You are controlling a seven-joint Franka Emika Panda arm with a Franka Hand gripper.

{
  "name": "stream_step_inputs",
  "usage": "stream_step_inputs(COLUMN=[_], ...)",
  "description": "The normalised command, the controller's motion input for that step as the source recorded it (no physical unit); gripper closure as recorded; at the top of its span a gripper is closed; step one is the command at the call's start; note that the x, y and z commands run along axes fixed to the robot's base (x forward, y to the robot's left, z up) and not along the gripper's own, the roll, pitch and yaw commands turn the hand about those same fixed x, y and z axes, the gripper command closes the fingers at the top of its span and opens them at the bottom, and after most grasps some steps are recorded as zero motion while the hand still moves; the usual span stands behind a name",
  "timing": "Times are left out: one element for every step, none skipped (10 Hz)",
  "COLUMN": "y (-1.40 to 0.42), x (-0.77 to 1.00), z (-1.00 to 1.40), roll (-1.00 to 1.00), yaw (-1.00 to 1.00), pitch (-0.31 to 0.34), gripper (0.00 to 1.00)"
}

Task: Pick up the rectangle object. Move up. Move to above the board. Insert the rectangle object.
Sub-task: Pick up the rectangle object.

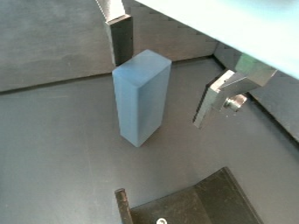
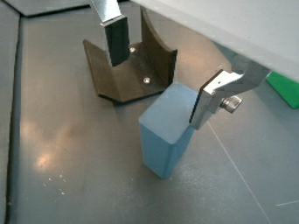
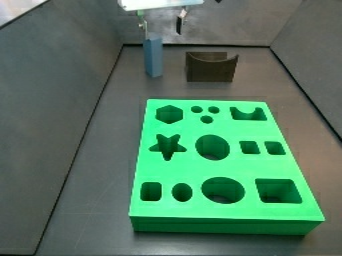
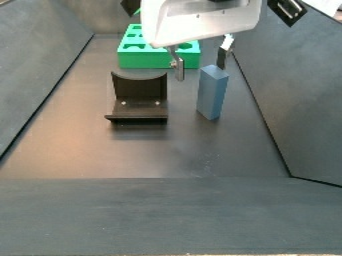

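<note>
The rectangle object is a tall light-blue block [image 1: 140, 98] standing upright on the dark floor; it also shows in a wrist view [image 2: 167, 136] and in both side views [image 3: 154, 55] [image 4: 211, 93]. My gripper [image 1: 167, 74] hangs just above it, open and empty, with one finger [image 1: 121, 41] on each side of the block's top and not touching it. It shows too in the wrist view [image 2: 163, 74] and in both side views [image 3: 162, 18] [image 4: 201, 58]. The green board [image 3: 227, 215] with shaped holes lies apart from the block, partly hidden behind the gripper [image 4: 134, 45].
A dark brown block with a curved notch [image 2: 131, 72] stands close beside the blue block, seen also in both side views [image 3: 210, 66] [image 4: 138, 98]. Sloping grey walls [image 3: 80, 90] enclose the floor on both sides.
</note>
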Motion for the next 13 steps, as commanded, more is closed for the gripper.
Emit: stream_step_inputs(y=[-0.05, -0.05, -0.05, -0.02, -0.02, 0.0, 0.0, 0.0, 0.0, 0.0, 0.0, 0.0, 0.0], x=[0.0, 0.0, 0.0, -0.1, 0.0, 0.0, 0.0, 0.0, 0.0, 0.0, 0.0, 0.0, 0.0], z=[-0.53, -0.72, -0.83, -0.82, 0.0, 0.0, 0.0, 0.0, 0.0, 0.0, 0.0, 0.0, 0.0], roll=[0.09, 0.09, 0.08, 0.05, 0.01, 0.0, 0.0, 0.0, 0.0, 0.0, 0.0, 0.0, 0.0], yaw=[0.27, 0.27, 0.26, 0.2, 0.0, 0.0, 0.0, 0.0, 0.0, 0.0, 0.0, 0.0, 0.0], pitch=[-0.029, -0.061, -0.094, -0.129, 0.0, 0.0, 0.0, 0.0, 0.0, 0.0, 0.0, 0.0, 0.0], gripper=[0.0, 0.0, 0.0, 0.0, 0.0, 0.0, 1.0, 1.0, 1.0, 1.0, 1.0, 1.0, 1.0])
